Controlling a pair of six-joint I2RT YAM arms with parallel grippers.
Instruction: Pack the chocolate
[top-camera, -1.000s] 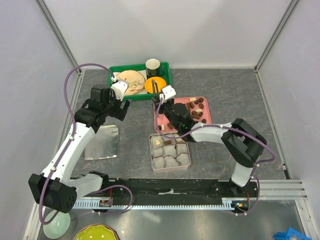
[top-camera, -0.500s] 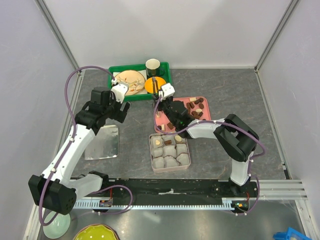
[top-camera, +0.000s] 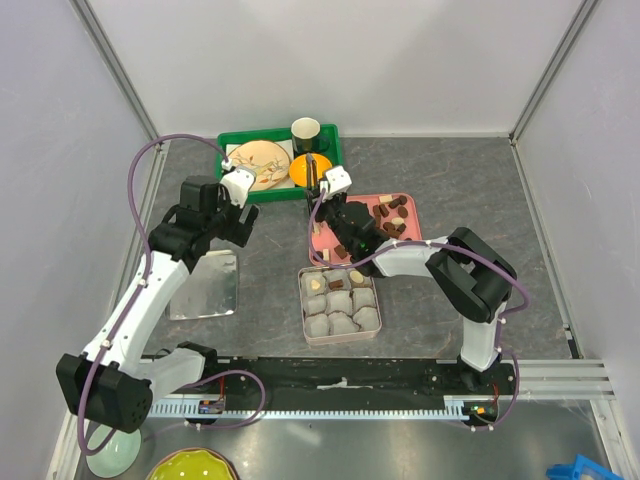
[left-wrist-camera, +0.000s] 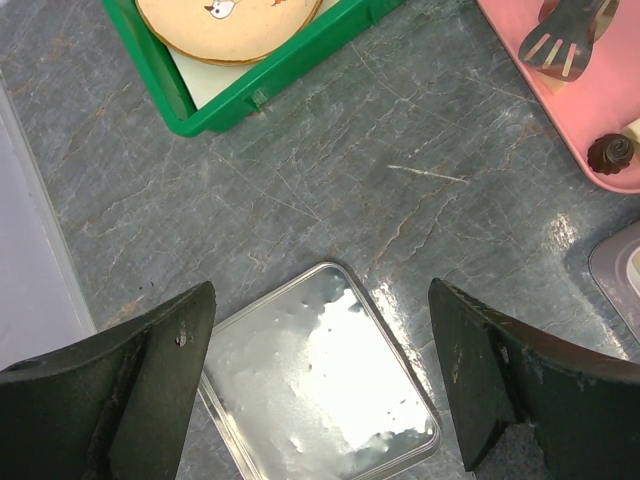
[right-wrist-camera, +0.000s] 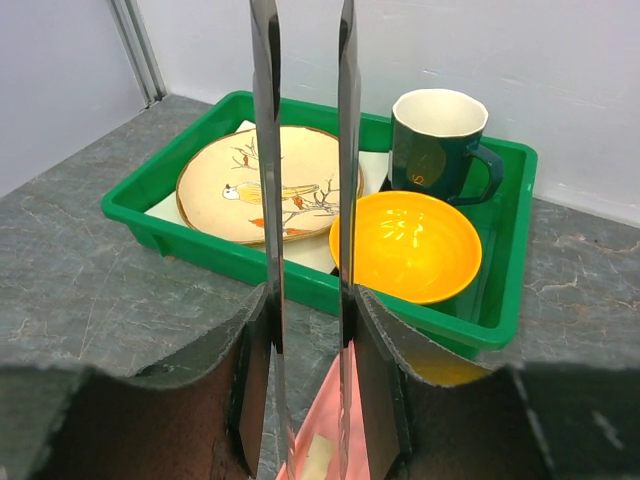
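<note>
We judge the chocolate (top-camera: 390, 215) to be light and stiff, but smooth, and easy to mark or crack under a hard squeeze. Each piece should be taken across its short sides, with gentle pressure.

Most of the pieces lie on the pink tray (left-wrist-camera: 590, 100), in the far right part of the table (left-wrist-camera: 400, 150). They are too small for us to count exactly. A few already sit in the tin (top-camera: 303, 300), just in front of this tray.

The right gripper (right-wrist-camera: 305, 395) has its fingers clamped on metal tongs (right-wrist-camera: 265, 150), whose blades point toward the far edge. The left gripper (left-wrist-camera: 320, 300) hangs over the lid (left-wrist-camera: 330, 400), near the left edge, with its fingers wide apart and nothing between them.

We count:
- one pink tray, one tin and one lid;
- paper cups (top-camera: 345, 322) in the tin, seemingly nine, in three rows;
- one green tray (right-wrist-camera: 200, 245) at the far edge, holding one plate (right-wrist-camera: 230, 185), one bowl (right-wrist-camera: 405, 245) and one cup (right-wrist-camera: 435, 140).
</note>
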